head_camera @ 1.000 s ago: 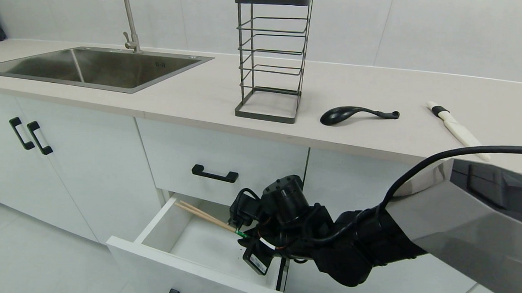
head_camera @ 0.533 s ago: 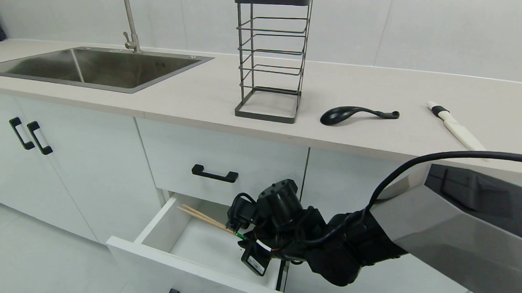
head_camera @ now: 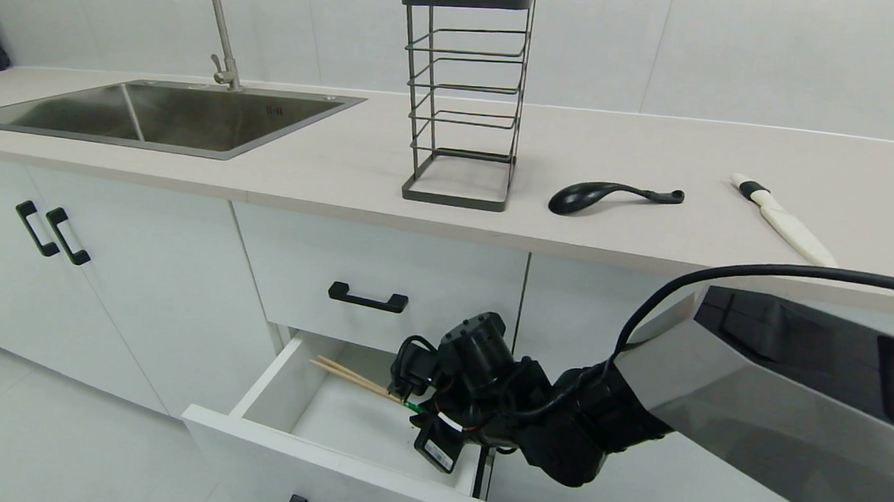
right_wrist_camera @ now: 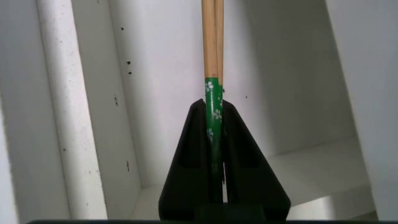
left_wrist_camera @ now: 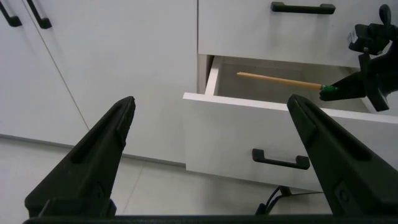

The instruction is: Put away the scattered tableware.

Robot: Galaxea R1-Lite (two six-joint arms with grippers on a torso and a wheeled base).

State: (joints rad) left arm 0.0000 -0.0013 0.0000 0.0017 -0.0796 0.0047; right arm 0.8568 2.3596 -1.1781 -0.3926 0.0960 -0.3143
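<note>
As the right hand [head_camera: 409, 402] clamps them, chopsticks [head_camera: 351, 376] point left over drawer [head_camera: 310, 456]

Bright, even light, with soft shadow inside the drawer [head_camera: 317, 456] beneath the countertop [head_camera: 345, 163].

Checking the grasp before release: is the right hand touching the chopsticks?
Touching. The right wrist view shows the right hand clamped on the chopsticks at their green ends.
</note>
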